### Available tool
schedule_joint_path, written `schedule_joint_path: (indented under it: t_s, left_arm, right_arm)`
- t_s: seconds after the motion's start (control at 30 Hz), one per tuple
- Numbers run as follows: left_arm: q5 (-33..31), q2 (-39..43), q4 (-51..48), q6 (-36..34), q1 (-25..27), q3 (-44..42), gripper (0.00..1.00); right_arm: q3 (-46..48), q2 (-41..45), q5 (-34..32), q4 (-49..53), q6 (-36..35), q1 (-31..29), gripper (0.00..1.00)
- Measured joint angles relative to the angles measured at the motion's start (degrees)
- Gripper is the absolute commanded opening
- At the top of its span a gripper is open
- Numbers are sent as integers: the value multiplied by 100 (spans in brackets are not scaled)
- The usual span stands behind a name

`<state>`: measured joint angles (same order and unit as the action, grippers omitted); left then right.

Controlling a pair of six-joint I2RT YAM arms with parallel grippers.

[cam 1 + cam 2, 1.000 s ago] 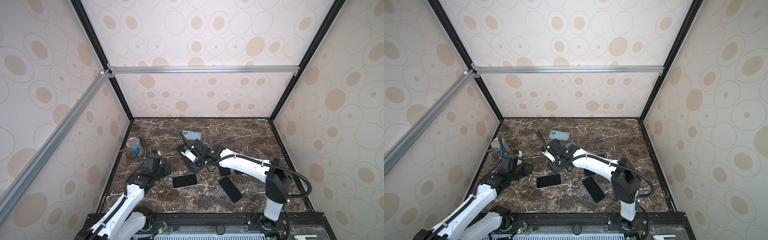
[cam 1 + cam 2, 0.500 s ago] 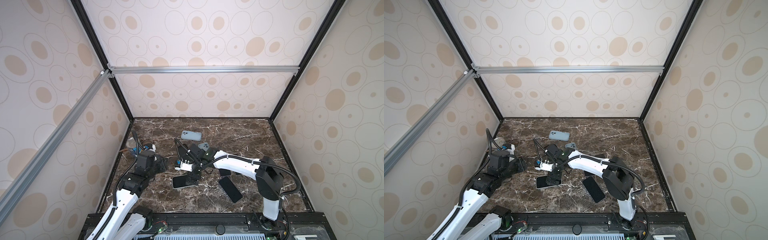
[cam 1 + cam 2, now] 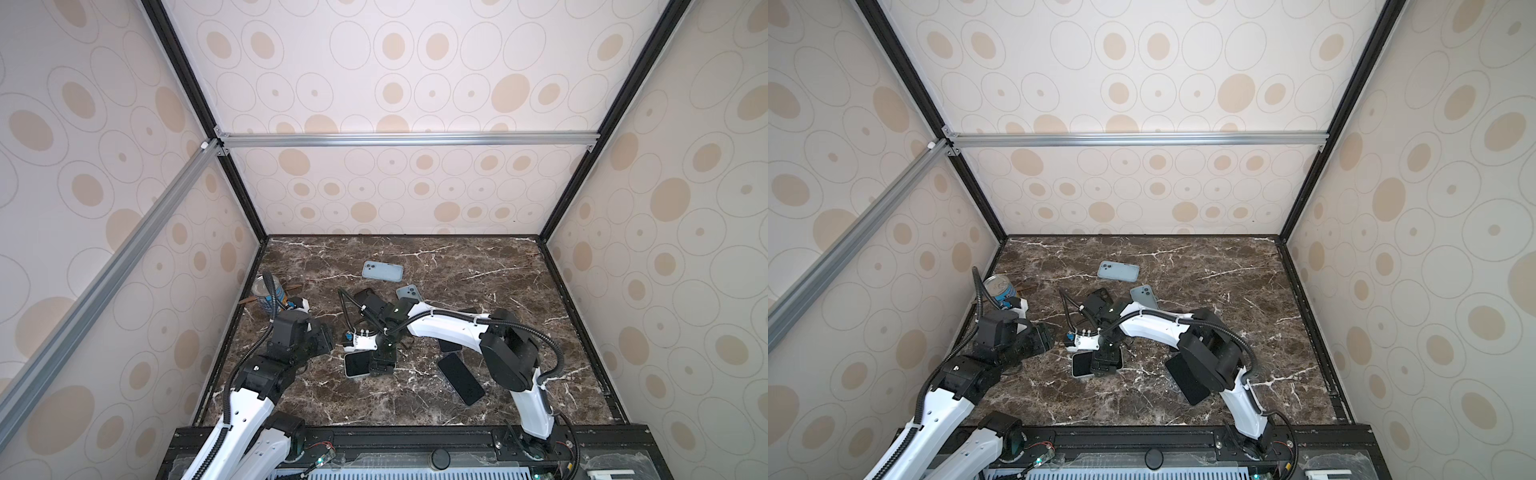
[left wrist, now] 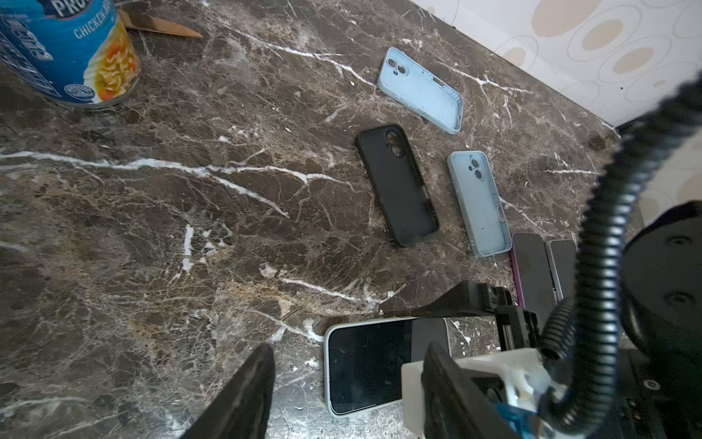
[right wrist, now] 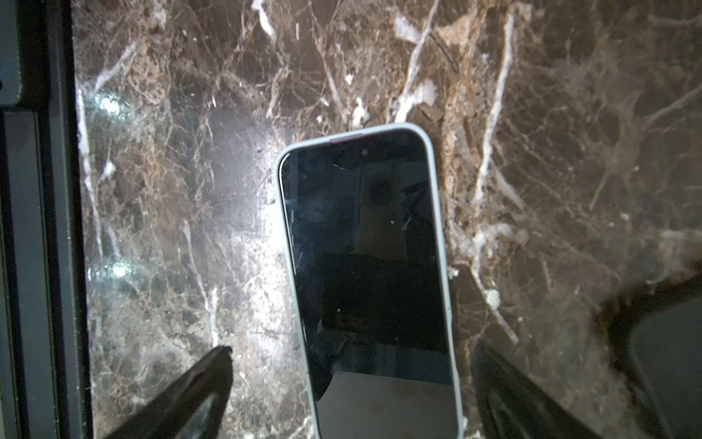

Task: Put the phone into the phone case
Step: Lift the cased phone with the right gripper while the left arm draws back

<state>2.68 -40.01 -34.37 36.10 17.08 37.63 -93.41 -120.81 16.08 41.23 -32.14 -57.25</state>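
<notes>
Phone (image 5: 368, 266) flat on marble table (image 3: 415, 411), dark screen up, seated in pale phone case (image 5: 443, 266), rim showing all round the glass, with a sliver of purple edge at the top end. Well apart from soup can (image 3: 270, 293): out toward the table's middle and nearer the front rail than the can.

Directly above it, right gripper (image 5: 353, 351), pointing down, as far from the can as the phone itself. Jaws spread wide, one finger (image 5: 197, 391) along each long side of the phone, neither seen touching it; nothing gripped.

Between the can and the phone, left gripper (image 4: 349, 351), facing away from the can toward the phone's near end. Jaws partly parted, only bare marble and the phone's end visible past them; nothing held.

Roughly level with the can, across toward the middle: black case (image 4: 397, 186), empty, hollow side up. Just beyond it, farther from the can, light blue case (image 4: 478, 203), also empty and hollow up, the two lying side by side without touching. Slightly farther back than the can, second light blue case (image 4: 421, 89), empty, apart from both. Far from the can, past the cased phone, bare dark phone (image 3: 460, 379), dark face up. Just beside the can, brown scrap (image 4: 163, 26) flat on the marble.
</notes>
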Motion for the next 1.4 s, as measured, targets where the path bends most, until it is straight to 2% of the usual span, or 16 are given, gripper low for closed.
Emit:
schedule_joint_path:
  t_s: [0.6, 0.93, 1.4]
  left_arm:
    - [-13, 133, 0, 9, 0, 0, 66]
    - [-22, 245, -2, 11, 0, -2, 67]
    - [-26, 339, 2, 20, 0, -66, 67]
  right_arm:
    - [-219, -452, -590, 70, -164, -203, 100]
    - [-251, -490, -715, 35, -136, -232, 88]
    - [-205, -487, -931, -55, 264, -291, 71]
